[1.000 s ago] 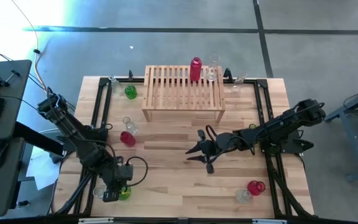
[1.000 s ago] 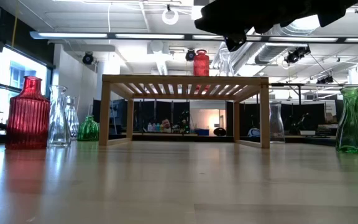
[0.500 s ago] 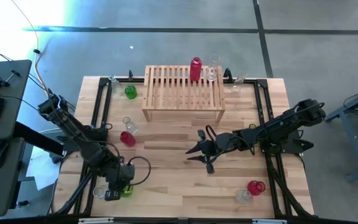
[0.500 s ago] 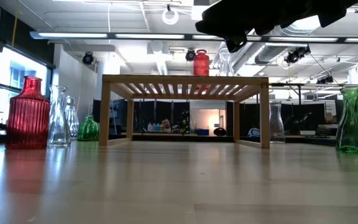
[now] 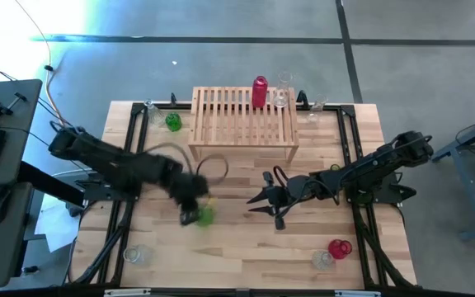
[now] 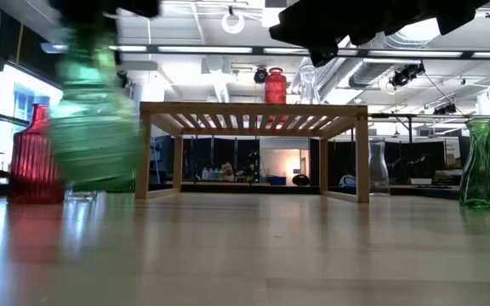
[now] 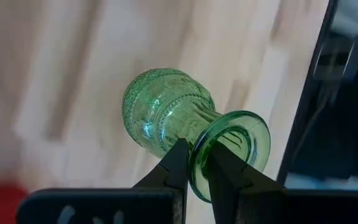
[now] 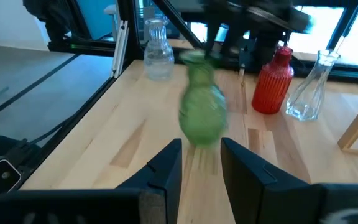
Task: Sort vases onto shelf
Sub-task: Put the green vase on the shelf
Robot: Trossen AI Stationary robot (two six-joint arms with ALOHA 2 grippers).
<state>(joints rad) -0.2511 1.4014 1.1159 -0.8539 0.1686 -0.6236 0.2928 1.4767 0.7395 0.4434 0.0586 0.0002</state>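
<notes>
Left wrist view shows the left gripper clamped on the flared rim of a small green vase, one finger inside the mouth and one outside, with the ribbed round body pointing away over the plank table. From above, that gripper sits over the middle of the table, left of centre and in front of the shelf, with the green vase blurred beside it. At table height the same vase is a green smear hanging clear of the tabletop on the picture's left, in front of a red ribbed vase. Near the front edge of the table stand a clear vase at the left corner and, toward the right corner, a red vase just beside another clear one. The right gripper hovers over the middle of the table, right of the green vase, its fingers a little apart and holding nothing. Farther back, the shelf carries a tall red bottle and a clear vase near its back right corner. Off the shelf's left end stand a green vase and a clear vase near the table's back left corner, and a clear one stands off the right end.
</notes>
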